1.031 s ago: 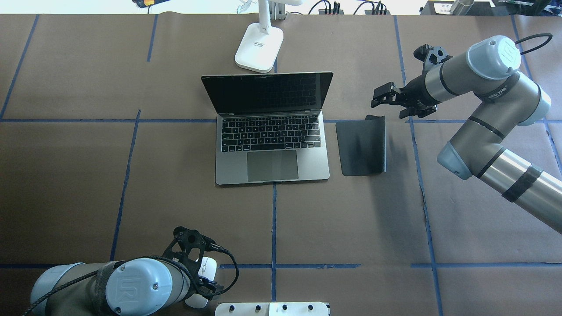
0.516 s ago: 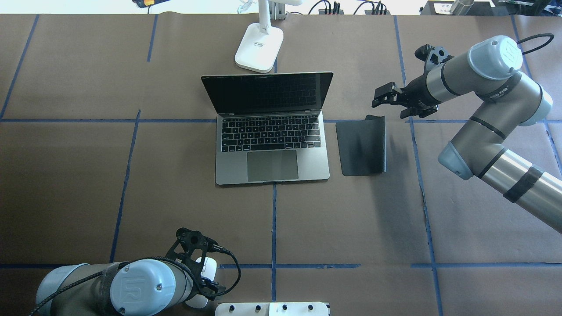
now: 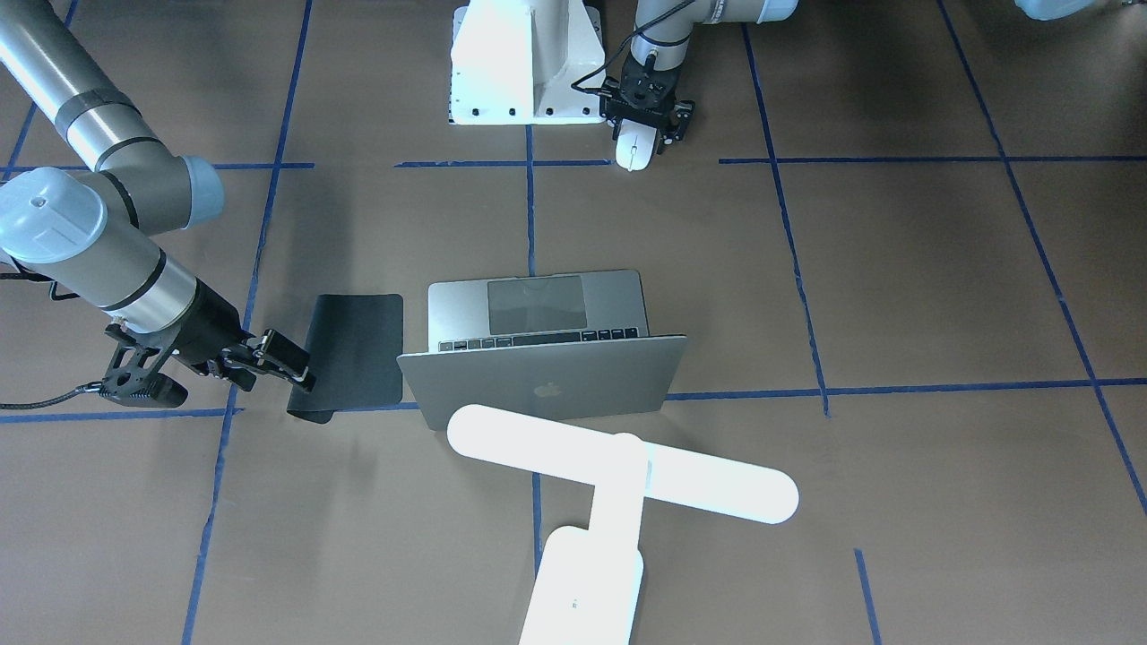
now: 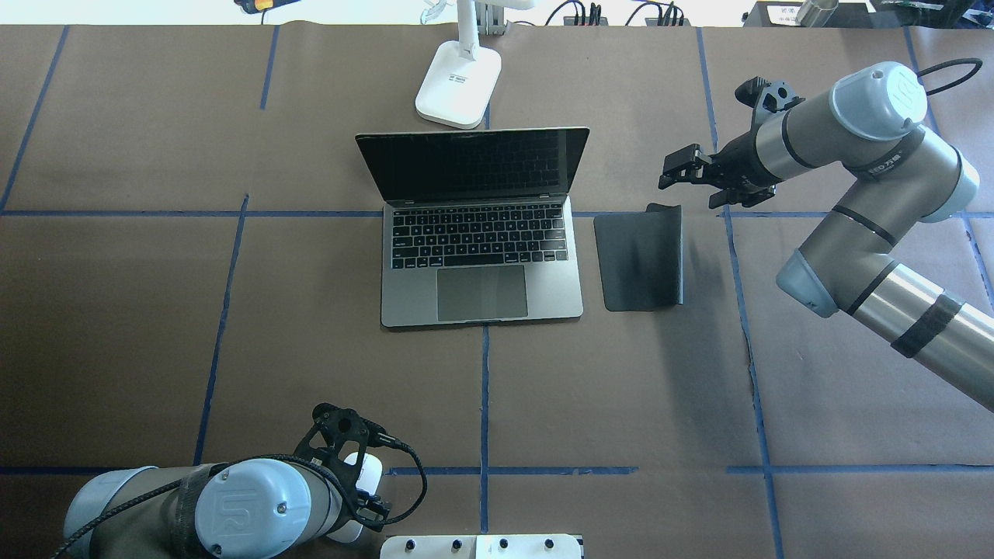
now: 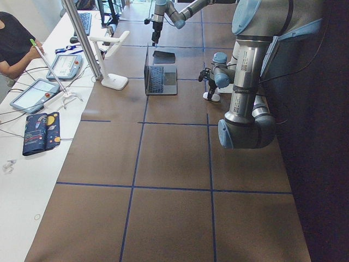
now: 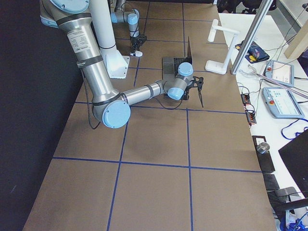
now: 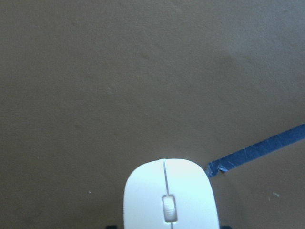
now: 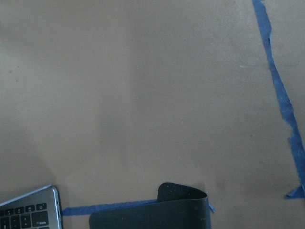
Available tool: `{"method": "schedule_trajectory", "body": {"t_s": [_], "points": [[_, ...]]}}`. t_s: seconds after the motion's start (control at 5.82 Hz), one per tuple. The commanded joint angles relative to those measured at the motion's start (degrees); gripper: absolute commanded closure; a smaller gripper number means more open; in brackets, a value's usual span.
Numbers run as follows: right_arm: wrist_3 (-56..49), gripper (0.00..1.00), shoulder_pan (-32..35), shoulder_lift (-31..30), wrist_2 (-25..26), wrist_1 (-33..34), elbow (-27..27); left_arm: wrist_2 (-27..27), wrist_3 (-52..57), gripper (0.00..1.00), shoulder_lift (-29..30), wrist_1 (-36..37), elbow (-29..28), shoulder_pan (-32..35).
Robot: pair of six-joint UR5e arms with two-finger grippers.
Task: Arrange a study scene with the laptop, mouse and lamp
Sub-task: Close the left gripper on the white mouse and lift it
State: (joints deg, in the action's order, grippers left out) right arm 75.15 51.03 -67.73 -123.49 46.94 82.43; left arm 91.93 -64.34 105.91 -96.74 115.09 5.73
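Here, the left gripper [image 3: 643,133] straddles the mouse [image 3: 633,154].

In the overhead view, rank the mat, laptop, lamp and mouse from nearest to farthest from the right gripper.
1. mat, close beside the right gripper
2. laptop, table centre
3. lamp, far edge, behind the laptop
4. mouse, near edge, at the left gripper

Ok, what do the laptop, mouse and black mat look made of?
Laptop: likely brushed metal, matte silver-grey shell. Mouse: probably hard plastic, glossy white with bright sheen. Mat: seems soft rubber or fabric, matte black; its far corner curls up.
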Motion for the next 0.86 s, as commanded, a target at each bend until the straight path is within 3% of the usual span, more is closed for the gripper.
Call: {"method": "schedule_trajectory", "body": {"t_s": [0.0,0.17,0.34,0.69], "points": [[0.1,0.0,0.1,-0.3,0.0,0.3,1.3,-0.2,0.1,0.88,0.6,0.1,2.2,0.7],[0.1,0.0,0.7,-1.0,-0.7,0.3,2.4,-0.3,0.0,0.9,3.1,0.2,2.9,2.3],[0.0,0.0,4.2,-1.5,-5.3,0.3,2.5,-0.3,-0.2,0.9,7.4,0.6,2.4,4.1],[-4.2,0.0,9.1,-3.6,-10.1,0.2,2.5,-0.3,-0.6,0.91,15.4,0.8,-3.7,6.3]]}}
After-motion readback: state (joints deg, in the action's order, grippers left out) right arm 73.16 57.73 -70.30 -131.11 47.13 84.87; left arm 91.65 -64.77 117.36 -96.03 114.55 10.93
